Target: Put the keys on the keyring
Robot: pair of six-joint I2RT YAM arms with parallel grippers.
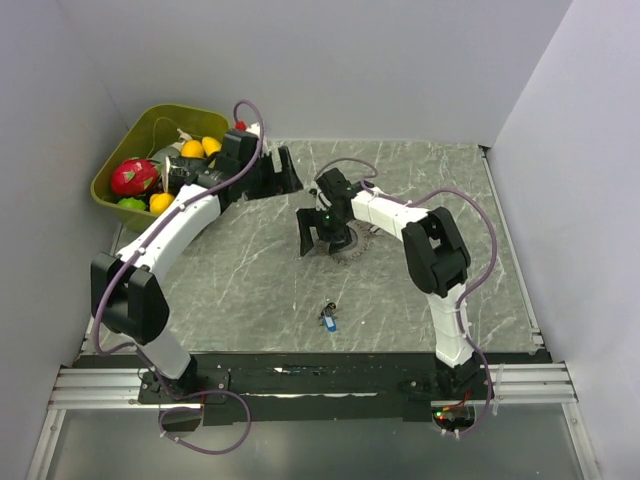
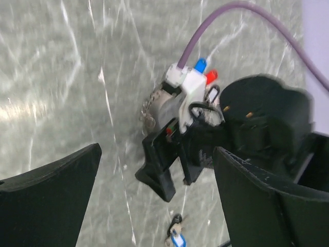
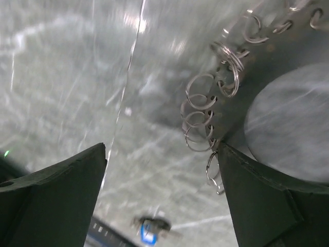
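Note:
The keyring (image 1: 353, 244) is a grey round disc with many small silvery split rings fanned round its rim, lying mid-table. In the right wrist view its rings (image 3: 226, 78) hang along the disc's edge. My right gripper (image 1: 318, 243) is open and empty right at the ring's left side; its right finger (image 3: 272, 200) lies at the disc's edge. The keys (image 1: 328, 318), a tiny cluster with a blue head and a dark head, lie on the table nearer the front; they also show blurred in the right wrist view (image 3: 151, 229) and the left wrist view (image 2: 176, 237). My left gripper (image 1: 288, 178) is open and empty, raised at the back left.
A green bin (image 1: 112, 170) with colourful toy fruit stands at the back left corner, beside the left arm. Grey walls close the table on the left, back and right. A black rail runs along the near edge (image 1: 300, 375).

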